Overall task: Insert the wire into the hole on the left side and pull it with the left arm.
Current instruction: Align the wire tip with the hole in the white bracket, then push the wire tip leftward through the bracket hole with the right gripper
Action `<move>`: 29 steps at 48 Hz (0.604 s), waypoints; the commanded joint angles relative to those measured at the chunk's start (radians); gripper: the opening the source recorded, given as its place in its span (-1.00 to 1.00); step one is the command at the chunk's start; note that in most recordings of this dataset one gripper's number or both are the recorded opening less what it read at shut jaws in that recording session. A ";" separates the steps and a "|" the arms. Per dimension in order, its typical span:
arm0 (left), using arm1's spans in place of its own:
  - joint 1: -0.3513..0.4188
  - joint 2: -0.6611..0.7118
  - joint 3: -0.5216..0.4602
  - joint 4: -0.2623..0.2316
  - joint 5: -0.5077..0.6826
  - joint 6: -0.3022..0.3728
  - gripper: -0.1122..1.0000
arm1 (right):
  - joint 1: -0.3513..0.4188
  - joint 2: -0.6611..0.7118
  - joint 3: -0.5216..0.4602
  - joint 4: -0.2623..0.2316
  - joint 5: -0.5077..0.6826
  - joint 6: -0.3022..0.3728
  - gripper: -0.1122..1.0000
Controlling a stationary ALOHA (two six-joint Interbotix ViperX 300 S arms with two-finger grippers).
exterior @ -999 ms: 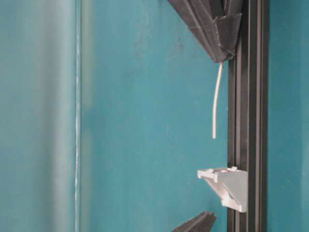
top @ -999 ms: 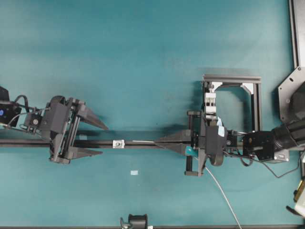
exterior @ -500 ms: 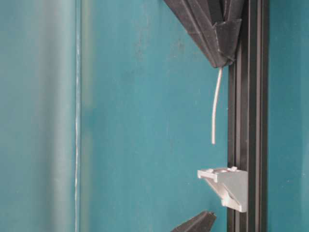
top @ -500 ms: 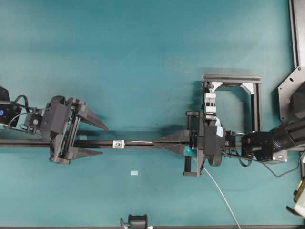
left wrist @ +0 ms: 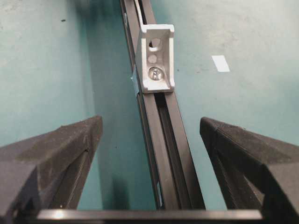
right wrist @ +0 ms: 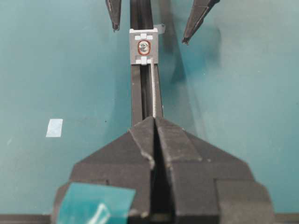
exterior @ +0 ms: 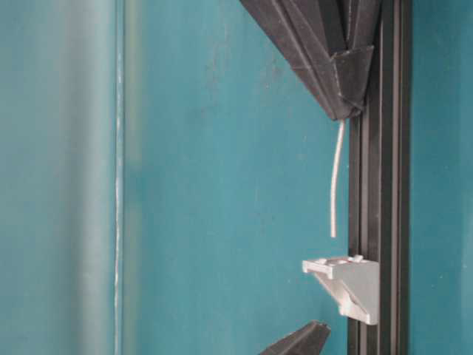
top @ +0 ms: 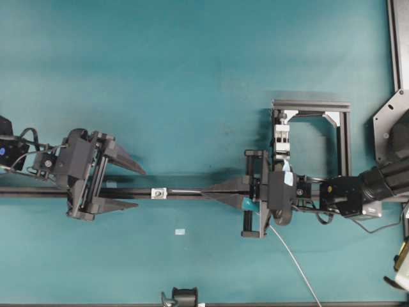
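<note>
Wire (exterior: 336,181) tip nearer bracket (exterior: 347,285), rail (exterior: 378,177) alongside

Two black pincers: left pincer (top: 135,188) at nine o'clock, right pincer (top: 206,192) at three. One thin pale grey wire (exterior: 336,181). One long black rail (top: 185,193). One small silver-white square block (top: 158,192). One taller white clamp block (top: 282,135). One white tape scrap (top: 180,231) at six.

Matt silvery metal block (left wrist: 157,58), black rail (left wrist: 166,140)
</note>
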 commanded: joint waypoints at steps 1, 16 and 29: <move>0.003 -0.017 -0.009 -0.002 -0.011 0.002 0.41 | -0.008 -0.006 -0.009 0.000 0.017 -0.003 -0.78; 0.003 -0.017 -0.009 -0.003 -0.011 0.003 0.41 | -0.011 -0.006 -0.017 -0.002 0.020 -0.012 -0.78; 0.003 -0.018 -0.009 -0.002 -0.011 0.003 0.41 | -0.018 -0.006 -0.023 -0.025 0.020 -0.012 -0.78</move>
